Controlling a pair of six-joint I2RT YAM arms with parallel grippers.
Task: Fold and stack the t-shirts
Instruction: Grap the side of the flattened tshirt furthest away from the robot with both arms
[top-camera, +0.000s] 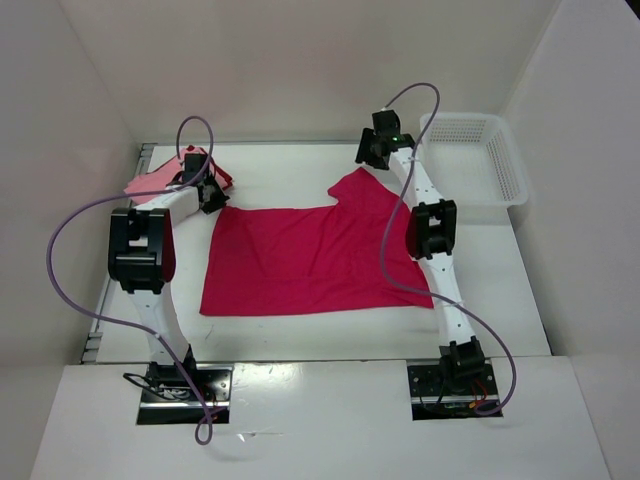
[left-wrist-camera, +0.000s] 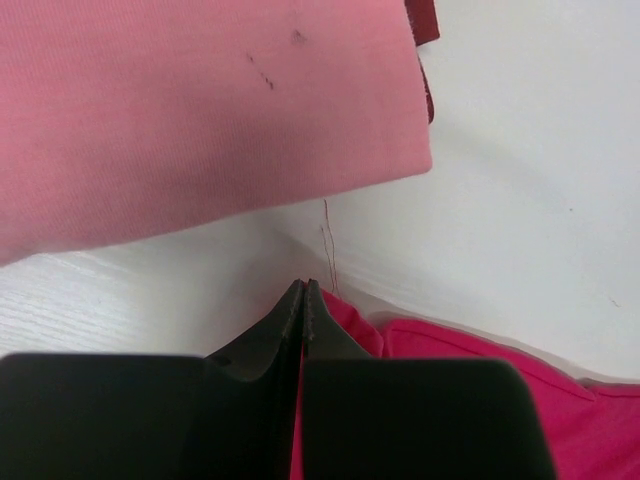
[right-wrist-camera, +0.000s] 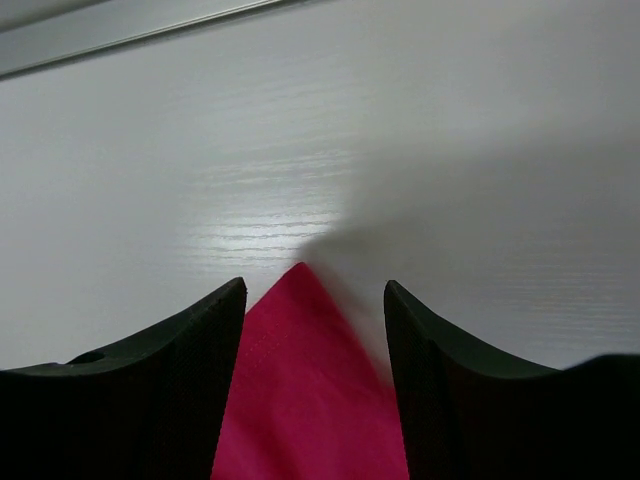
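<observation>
The crimson shirt (top-camera: 310, 262) lies spread flat in the middle of the table (top-camera: 300, 335), one sleeve reaching toward the far right. I judge it light, limp and thin: it will sag and drag rather than hold a shape, so I want it taken by corners or hems, two at a time, and lifted just enough to fold over without bunching. At the far left sits the pink shirt (top-camera: 150, 182), already folded, with the dark red shirt (left-wrist-camera: 425, 20) peeking out from under it; the pile looks soft and easy to nudge out of square. My left gripper (left-wrist-camera: 303, 290) is at the crimson shirt's far left corner, just beside the pink one, with its jaws pressed fully together. A sliver of crimson shows between them, so I take it to be pinching the cloth's edge, though the bite looks shallow. My right gripper (right-wrist-camera: 315, 285) stands spread wide over the tip of the sleeve, a finger on either side of the point, clamping nothing. The basket (top-camera: 500, 170) sits off to the right.
</observation>
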